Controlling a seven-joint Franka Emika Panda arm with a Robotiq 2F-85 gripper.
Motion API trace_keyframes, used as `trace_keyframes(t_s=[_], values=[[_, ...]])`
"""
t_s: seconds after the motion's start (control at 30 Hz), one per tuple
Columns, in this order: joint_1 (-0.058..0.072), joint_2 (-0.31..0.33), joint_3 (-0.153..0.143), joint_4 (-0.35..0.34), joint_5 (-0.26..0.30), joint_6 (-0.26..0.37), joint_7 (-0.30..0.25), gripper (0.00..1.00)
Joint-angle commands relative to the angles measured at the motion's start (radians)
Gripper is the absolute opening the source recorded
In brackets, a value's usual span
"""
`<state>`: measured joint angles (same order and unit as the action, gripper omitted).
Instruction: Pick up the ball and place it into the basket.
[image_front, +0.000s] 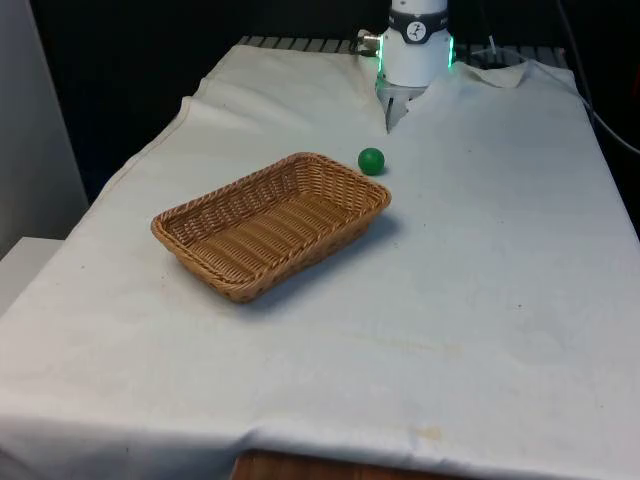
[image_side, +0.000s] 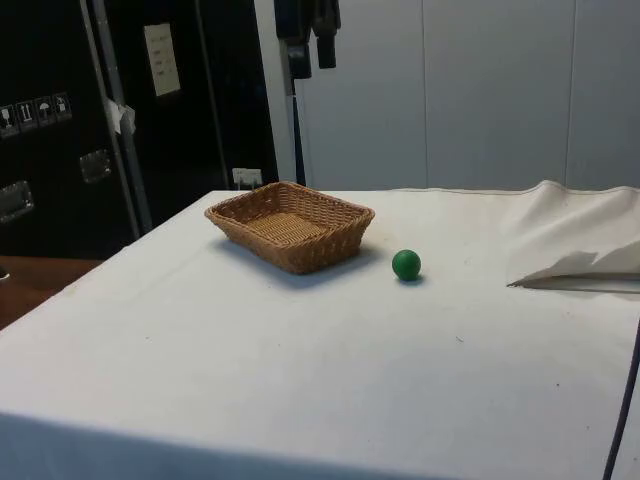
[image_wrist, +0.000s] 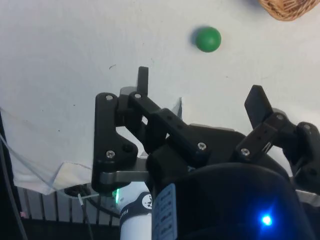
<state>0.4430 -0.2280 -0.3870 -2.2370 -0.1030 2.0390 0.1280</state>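
White cloth (image_front: 480, 300) over the whole worktop, creased and lifted into a fold at the robot's end, with a strip of bare wood showing under its near hem in the front view. Dark cabinets (image_side: 60, 120) behind in the side view, beside pale wall panels.

Wicker basket (image_front: 271, 223) on the cloth, rectangular, shallow, brown, nothing inside it; set at an angle, towards the front view's left of centre. Also clear in the side view (image_side: 290, 225), with one corner of it just showing in the wrist view (image_wrist: 290, 9).

Green ball (image_front: 371, 161) resting on the cloth just beside the basket's far corner, near it but not touching. Lies between the basket and the robot's base in the front view, and to the right of the basket in the side view (image_side: 406, 264). Small and round in the wrist view (image_wrist: 207, 39), alone on bare cloth.

Gripper (image_wrist: 200, 90) held high above the worktop, well apart from the ball. Fingers (image_wrist: 143, 80) spread wide, holding nothing, white cloth visible between them. Black part of the gripper hanging at the upper edge of the side view (image_side: 308, 35), far above the basket.
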Motion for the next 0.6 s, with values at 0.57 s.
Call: trace_keyframes(t_s=[0.57], values=[[-0.004,-0.049,0.002,-0.047,-0.035,0.004,0.012,1.00]])
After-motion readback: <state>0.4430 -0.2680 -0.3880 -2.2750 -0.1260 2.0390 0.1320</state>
